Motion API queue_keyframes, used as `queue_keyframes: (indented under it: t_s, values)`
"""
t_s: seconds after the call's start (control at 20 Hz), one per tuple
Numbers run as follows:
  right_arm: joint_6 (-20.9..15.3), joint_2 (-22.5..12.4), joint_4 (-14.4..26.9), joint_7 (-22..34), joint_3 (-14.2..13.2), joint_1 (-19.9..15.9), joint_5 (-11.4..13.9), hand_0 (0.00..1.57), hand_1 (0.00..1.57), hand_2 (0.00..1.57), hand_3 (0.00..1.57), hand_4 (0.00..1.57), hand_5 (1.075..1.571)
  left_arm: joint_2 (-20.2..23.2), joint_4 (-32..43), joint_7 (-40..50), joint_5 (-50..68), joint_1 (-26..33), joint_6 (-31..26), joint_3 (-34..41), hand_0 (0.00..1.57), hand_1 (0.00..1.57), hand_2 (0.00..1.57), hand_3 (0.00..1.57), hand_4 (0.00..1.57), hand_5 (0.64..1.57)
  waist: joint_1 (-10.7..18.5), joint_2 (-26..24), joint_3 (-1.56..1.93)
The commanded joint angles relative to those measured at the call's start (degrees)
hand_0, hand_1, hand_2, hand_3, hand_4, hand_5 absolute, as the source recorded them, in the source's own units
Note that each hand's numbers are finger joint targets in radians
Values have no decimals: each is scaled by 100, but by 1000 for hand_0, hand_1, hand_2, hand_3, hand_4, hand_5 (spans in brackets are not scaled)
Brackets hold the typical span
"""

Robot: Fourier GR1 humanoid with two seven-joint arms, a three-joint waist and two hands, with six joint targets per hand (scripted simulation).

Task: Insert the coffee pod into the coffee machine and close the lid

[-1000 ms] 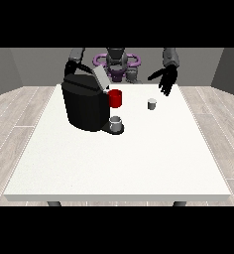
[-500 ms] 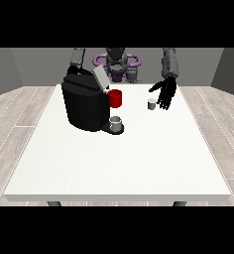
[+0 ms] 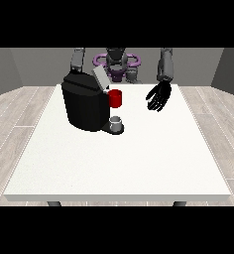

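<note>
Lid (image 3: 100, 78) up on the machine (image 3: 87, 104); pod unseen, perhaps under the hand (image 3: 158, 97) at 2 o'clock, fingers curled down. Insertion and closing remain.

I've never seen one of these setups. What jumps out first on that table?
A bulky black coffee machine stands at the table's far left part, its lid tilted up, with a red part on its front and a small grey cup at its base. At the view's right a black hand hangs over the table, fingers pointing down.
</note>
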Motion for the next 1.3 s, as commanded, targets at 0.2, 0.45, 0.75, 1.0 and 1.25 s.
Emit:
queue_keyframes:
  t_s: [0.2,0.45,0.75,1.0,1.25]
  values:
    - [309,-116,199,-14,-117,-75,-195,0,0,0,0,0,1571,27,558,-186,-946,21,294,-493,757,757,950,811,339,1571,-55,-140,1]
    - [124,-16,675,-589,-200,-24,-114,0,0,0,0,0,1571,145,746,193,-1310,-236,-205,-678,757,757,928,769,348,1571,14,-119,4]
    - [318,-219,733,-324,-405,-184,-314,0,0,0,0,0,1571,-4,1346,-246,-1503,-454,52,-417,870,870,1021,921,413,1571,10,-176,0]
    - [-64,-44,701,-137,-128,52,110,0,0,0,0,0,1571,48,1515,-652,-1486,-563,162,-208,1190,1190,1287,1216,506,1571,-38,-315,-1]
    - [-272,99,667,174,125,85,413,0,0,0,0,0,1571,-239,1316,-787,-835,-859,-491,114,1451,1451,1437,1359,521,1571,-75,-634,-2]
